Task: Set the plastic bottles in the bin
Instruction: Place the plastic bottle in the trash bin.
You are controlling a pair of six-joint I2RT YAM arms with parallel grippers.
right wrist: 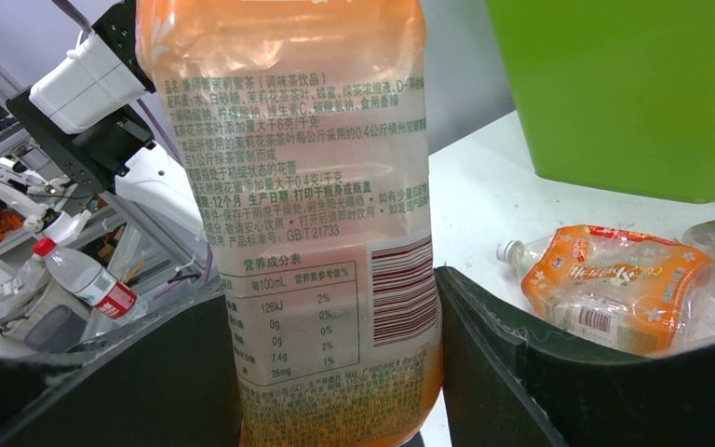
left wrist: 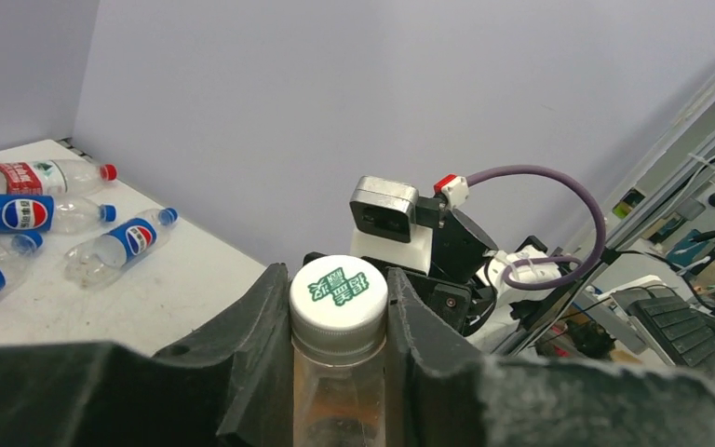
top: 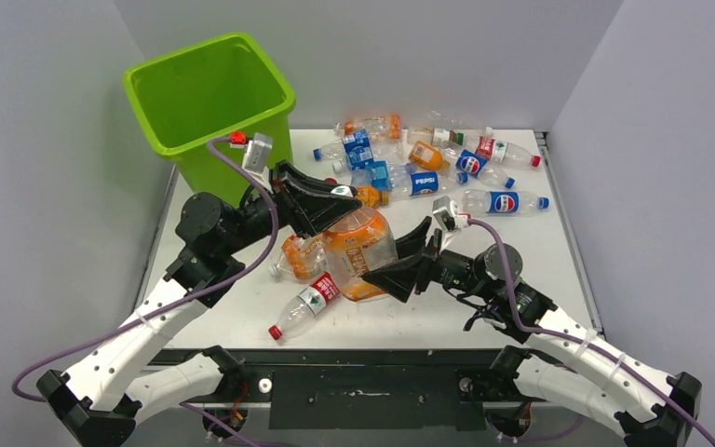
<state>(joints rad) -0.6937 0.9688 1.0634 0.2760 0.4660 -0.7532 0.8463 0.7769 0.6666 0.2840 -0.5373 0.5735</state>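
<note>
The white table carried the lime-green bin upright at its far left corner, its mouth open to the top camera.

Just in front of the bin and a little to its right, the large orange-labelled bottle was held between the two arms, its neck pointing up and its base down. It was outside the bin.

The left gripper, on the side nearer the bin, was closed on the bottle's neck. Its wrist view showed a black finger pressed against each side of the white cap with green print. The right gripper, on the side farther from the bin, clamped the bottle's body, with a finger tight against each side of the printed label.

The cluster of small bottles lay to the right of the bin, along the table's far edge.

A crushed orange-labelled bottle lay in front of the bin, beside the held bottle. A red-labelled bottle lay farther from the bin than that one.
</note>
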